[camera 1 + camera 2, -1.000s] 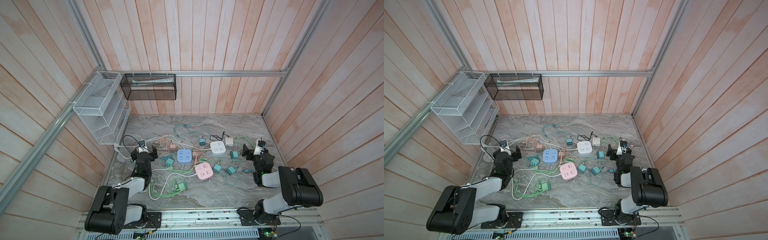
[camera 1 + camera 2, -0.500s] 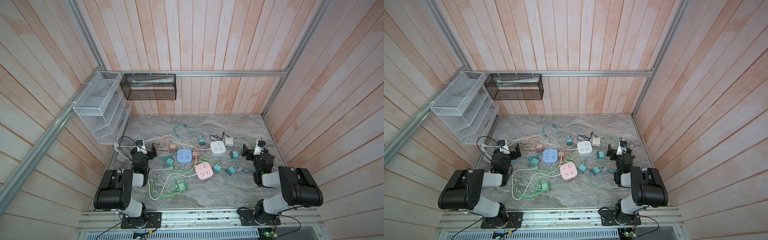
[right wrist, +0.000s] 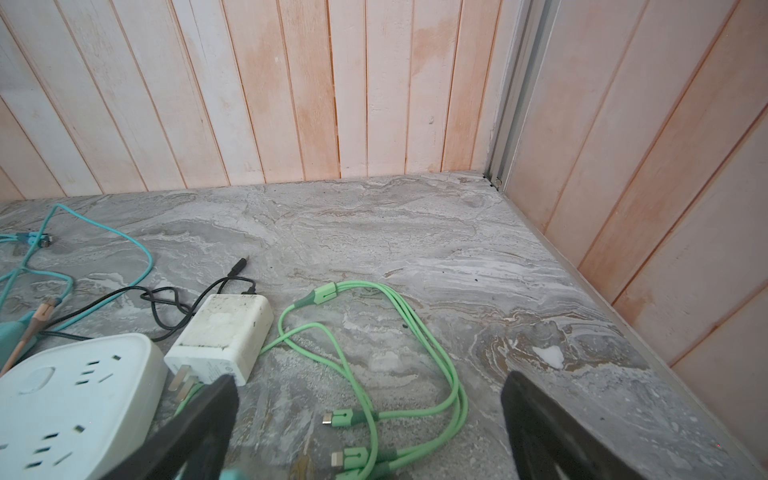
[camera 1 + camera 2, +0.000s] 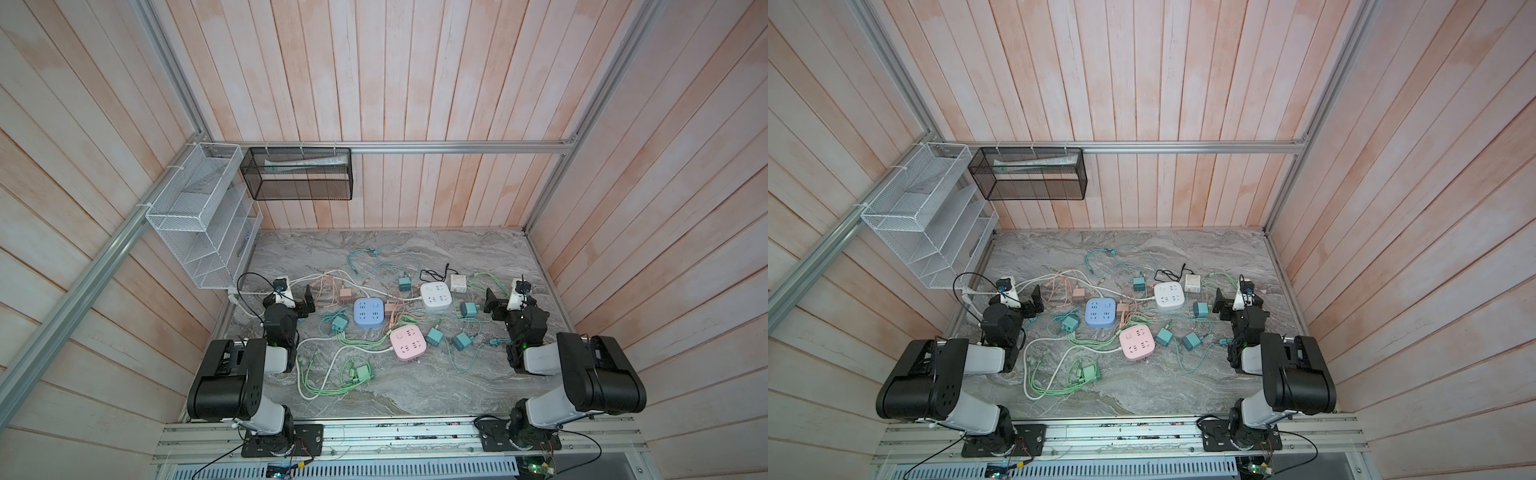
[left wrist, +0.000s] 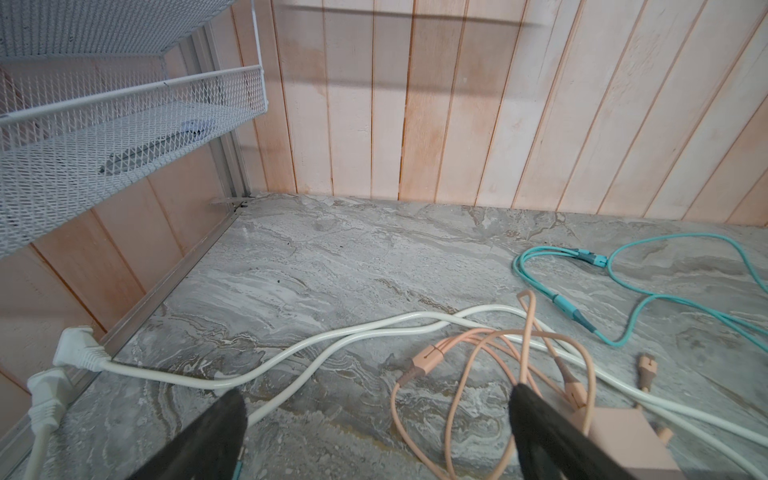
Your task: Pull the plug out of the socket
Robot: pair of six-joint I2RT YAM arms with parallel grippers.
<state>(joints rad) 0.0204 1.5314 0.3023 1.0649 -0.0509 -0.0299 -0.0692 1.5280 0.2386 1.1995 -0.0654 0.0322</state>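
Three square sockets lie among loose cables in both top views: blue (image 4: 368, 312) (image 4: 1100, 312), white (image 4: 435, 296) (image 3: 70, 399) and pink (image 4: 408, 341). Their top faces show only bare holes. A pink plug (image 4: 390, 308) lies against the blue socket's right side; whether it is seated I cannot tell. My left gripper (image 4: 305, 303) (image 5: 376, 399) stands open left of the blue socket, over pink cable loops, next to another pink plug (image 5: 615, 440). My right gripper (image 4: 490, 303) (image 3: 368, 386) stands open right of the white socket, over green cable ends.
Teal plugs (image 4: 469, 308) (image 4: 434, 336), a white adapter (image 3: 224, 332) and a green plug (image 4: 362, 372) lie scattered with tangled cords. White power cords (image 5: 291, 353) run to the left wall. A white wire rack (image 4: 199, 216) and a black mesh basket (image 4: 299, 174) hang above.
The left arm has shifted at the elbow, and its gripper has stayed in about the same place. The right arm has not moved.
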